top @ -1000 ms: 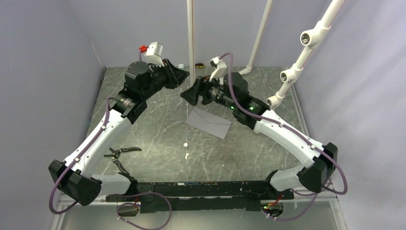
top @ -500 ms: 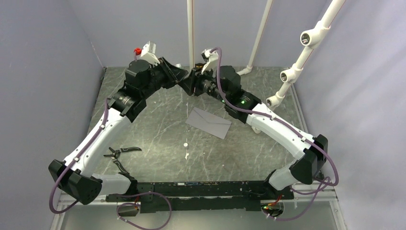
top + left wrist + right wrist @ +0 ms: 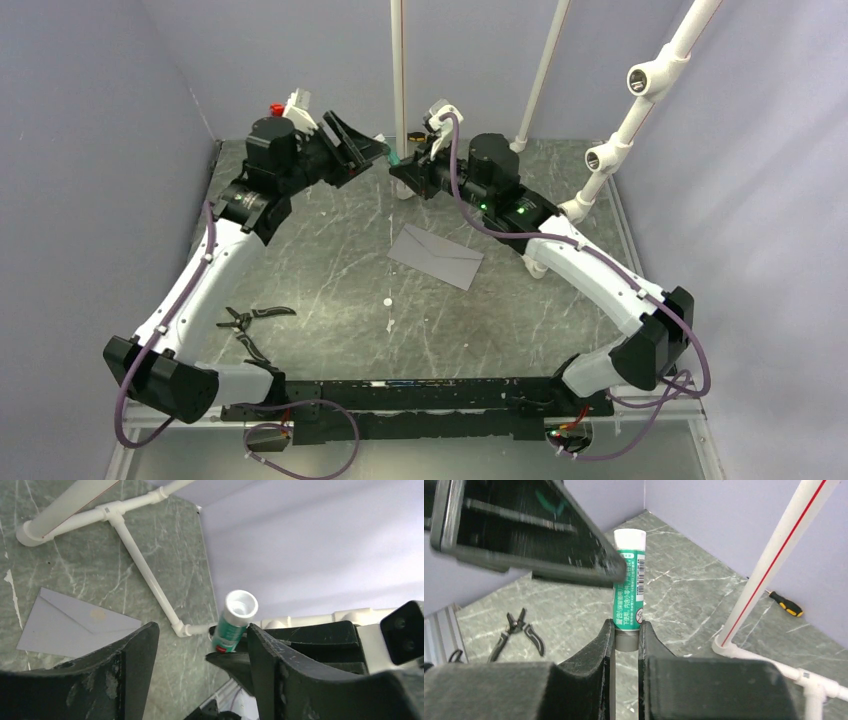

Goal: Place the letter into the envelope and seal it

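— Where's your envelope?
— Flat below your right gripper, plain grey, pointed flap down. That gripper pinches a green glue stick; your left gripper gapes beside it.

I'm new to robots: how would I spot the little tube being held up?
Find the tall white pole at the back of the table. Near its lower end, the right gripper pinches a glue stick by its base. Unlike the flat grey envelope, it is green with a white top.
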`<state>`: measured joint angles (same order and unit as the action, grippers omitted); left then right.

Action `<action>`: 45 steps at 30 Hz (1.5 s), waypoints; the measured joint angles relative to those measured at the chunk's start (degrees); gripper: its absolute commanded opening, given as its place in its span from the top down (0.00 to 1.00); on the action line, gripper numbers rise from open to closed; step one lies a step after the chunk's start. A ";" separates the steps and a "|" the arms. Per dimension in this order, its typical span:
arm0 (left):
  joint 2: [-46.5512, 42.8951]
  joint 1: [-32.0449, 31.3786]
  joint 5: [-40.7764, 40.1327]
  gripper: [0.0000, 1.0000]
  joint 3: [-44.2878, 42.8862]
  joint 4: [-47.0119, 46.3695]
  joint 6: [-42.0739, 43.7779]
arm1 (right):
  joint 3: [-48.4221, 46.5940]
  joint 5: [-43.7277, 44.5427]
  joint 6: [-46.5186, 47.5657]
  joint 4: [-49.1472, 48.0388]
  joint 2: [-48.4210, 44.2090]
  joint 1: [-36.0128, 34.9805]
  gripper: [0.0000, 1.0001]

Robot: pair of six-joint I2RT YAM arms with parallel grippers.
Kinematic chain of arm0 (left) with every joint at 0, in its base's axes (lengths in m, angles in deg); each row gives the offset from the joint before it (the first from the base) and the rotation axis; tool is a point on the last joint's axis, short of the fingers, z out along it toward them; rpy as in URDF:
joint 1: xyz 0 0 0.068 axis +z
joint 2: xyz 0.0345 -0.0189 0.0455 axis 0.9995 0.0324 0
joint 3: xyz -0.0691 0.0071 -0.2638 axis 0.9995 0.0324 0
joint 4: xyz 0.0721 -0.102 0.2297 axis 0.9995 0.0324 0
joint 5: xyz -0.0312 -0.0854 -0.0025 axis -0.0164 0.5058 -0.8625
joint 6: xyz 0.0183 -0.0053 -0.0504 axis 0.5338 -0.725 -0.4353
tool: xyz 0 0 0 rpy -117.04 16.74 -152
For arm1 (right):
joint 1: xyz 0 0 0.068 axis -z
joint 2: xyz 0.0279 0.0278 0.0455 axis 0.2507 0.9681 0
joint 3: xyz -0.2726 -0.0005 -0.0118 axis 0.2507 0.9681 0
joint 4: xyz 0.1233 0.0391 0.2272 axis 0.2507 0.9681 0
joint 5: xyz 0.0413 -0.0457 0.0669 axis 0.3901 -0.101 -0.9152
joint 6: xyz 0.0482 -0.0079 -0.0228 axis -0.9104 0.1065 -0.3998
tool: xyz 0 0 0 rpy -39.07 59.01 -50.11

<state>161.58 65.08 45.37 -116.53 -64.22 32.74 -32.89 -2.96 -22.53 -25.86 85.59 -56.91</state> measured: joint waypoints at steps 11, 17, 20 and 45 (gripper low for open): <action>2.51 8.26 22.86 0.23 -1.16 -1.25 -4.68 | -5.27 -14.64 11.58 14.10 -0.13 2.93 1.00; 5.03 8.26 29.83 0.42 -1.18 -1.11 -5.55 | -7.08 -17.35 13.88 17.29 0.66 2.93 1.00; 5.55 8.26 31.89 0.59 -1.16 -1.60 -6.60 | -7.69 -17.81 14.67 18.93 1.36 2.93 1.00; 6.93 8.81 34.64 0.98 -1.16 3.72 0.20 | -12.66 -18.97 15.61 25.88 5.25 2.91 0.40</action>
<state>168.51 73.88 80.01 -117.69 -60.51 32.93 -45.55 -21.93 -6.93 0.02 90.84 -54.01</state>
